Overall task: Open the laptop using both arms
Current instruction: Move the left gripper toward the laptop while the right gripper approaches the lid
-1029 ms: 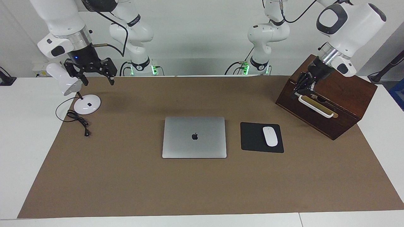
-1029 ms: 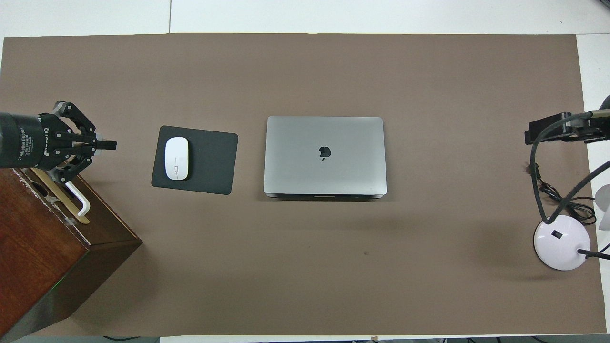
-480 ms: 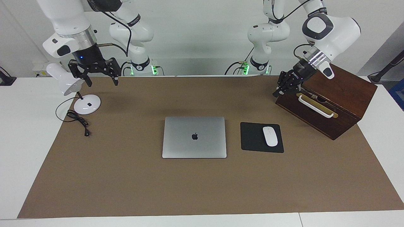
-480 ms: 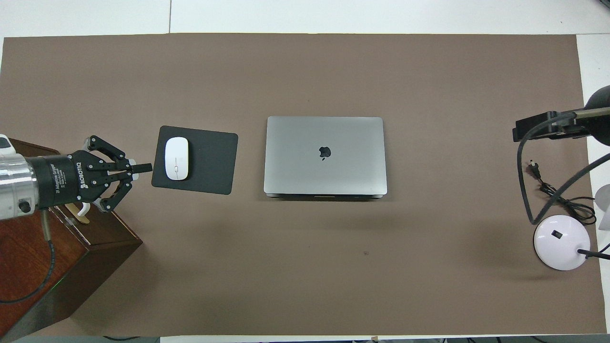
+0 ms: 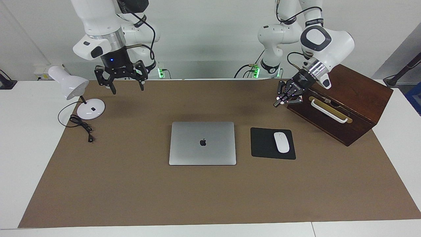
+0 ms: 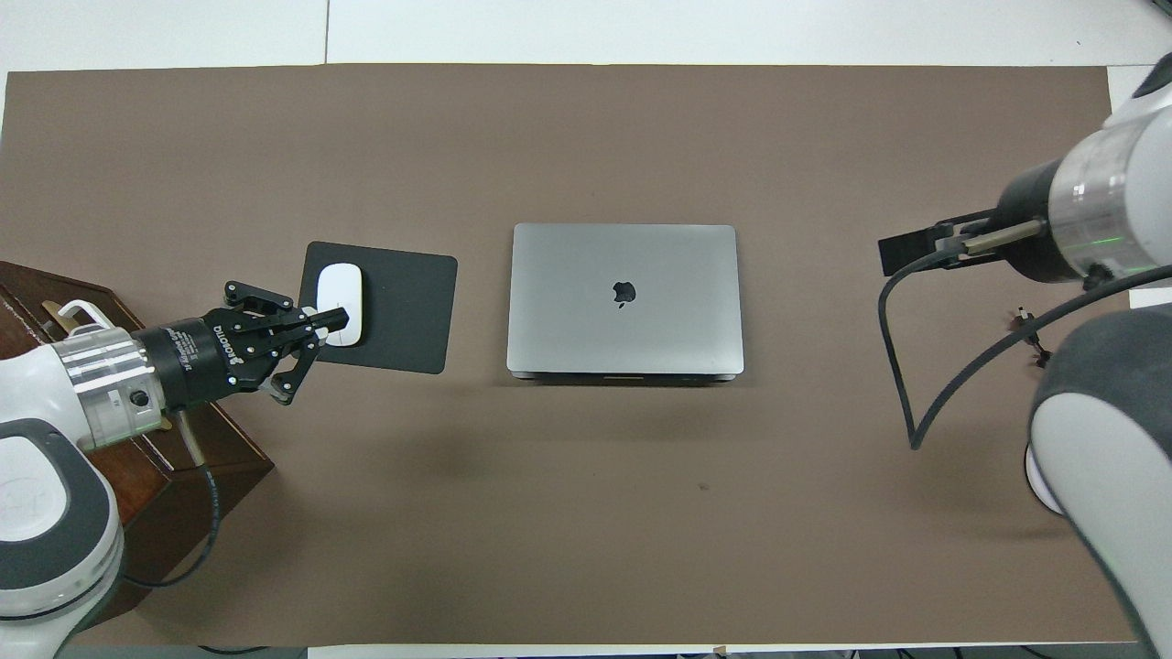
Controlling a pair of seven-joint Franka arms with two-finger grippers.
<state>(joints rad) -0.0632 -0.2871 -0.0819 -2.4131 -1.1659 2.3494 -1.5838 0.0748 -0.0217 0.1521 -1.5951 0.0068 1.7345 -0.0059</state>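
Note:
The laptop (image 5: pixel 202 143) (image 6: pixel 625 297) lies closed and flat in the middle of the brown mat, its silver lid with the dark logo facing up. My left gripper (image 5: pixel 276 104) (image 6: pixel 341 318) is shut with nothing in it. It hangs in the air beside the corner of the wooden box, over the mat at the mouse pad's edge, well apart from the laptop. My right gripper (image 5: pixel 128 89) is open and empty. It points down over the mat toward the right arm's end, between the desk lamp and the laptop.
A black mouse pad (image 5: pixel 263 143) with a white mouse (image 5: pixel 281 142) lies beside the laptop. A dark wooden box (image 5: pixel 348 102) with a white handle stands at the left arm's end. A white desk lamp (image 5: pixel 69 85) and its cable (image 5: pixel 80 125) stand at the right arm's end.
Both arms have swung toward the table's middle. The left gripper left the box handle and came toward the mouse pad. The right gripper moved away from the lamp toward the laptop.

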